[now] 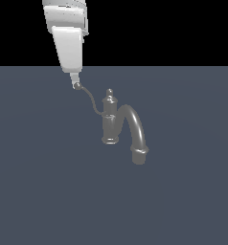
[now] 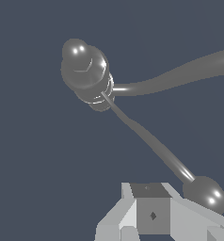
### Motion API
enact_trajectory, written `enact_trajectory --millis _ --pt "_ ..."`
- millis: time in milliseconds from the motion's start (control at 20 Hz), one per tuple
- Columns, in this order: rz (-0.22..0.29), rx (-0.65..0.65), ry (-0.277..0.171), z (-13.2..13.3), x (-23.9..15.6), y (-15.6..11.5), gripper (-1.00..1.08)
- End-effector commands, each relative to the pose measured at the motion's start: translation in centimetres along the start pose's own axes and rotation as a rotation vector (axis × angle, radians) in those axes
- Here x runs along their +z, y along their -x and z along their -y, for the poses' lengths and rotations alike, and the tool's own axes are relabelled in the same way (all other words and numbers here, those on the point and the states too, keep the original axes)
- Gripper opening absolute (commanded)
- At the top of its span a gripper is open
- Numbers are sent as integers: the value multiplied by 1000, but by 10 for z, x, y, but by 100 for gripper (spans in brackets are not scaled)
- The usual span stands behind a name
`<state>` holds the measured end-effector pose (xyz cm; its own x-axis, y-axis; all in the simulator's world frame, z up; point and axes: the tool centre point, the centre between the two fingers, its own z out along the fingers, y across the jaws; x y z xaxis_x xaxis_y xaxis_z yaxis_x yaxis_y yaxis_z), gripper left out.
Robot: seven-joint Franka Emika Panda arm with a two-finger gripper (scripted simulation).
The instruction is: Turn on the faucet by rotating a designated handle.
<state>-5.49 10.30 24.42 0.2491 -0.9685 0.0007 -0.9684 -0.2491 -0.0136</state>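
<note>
At the ball tip of the thin curved grey wire handle [image 1: 90,99] | white gripper [image 1: 75,81] touches it from above, placed to push | jaws: cannot tell if apart | grey metallic faucet [image 1: 110,120] stands upright mid-surface [image 1: 39,191], spout toward exterior view's right.

Shiny dark grey metal faucet [image 1: 119,125] with ribbed column, same grey on its thin wire handle [image 1: 90,99]. White-and-light-grey fingers [image 1: 75,80]. Flat slate-blue worktop [image 1: 49,191], black backdrop behind.

Spout [image 2: 189,70] cut off at wrist view's edge; gripper [image 1: 75,82] opening indiscernible.
</note>
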Motion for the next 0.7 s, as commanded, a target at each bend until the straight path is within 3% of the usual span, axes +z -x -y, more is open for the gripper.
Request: enact_trajectory --millis 0,650 --pt "-1 8 6 -10 1 -12 -100" --pt "1 3 12 -55 1 -50 -100"
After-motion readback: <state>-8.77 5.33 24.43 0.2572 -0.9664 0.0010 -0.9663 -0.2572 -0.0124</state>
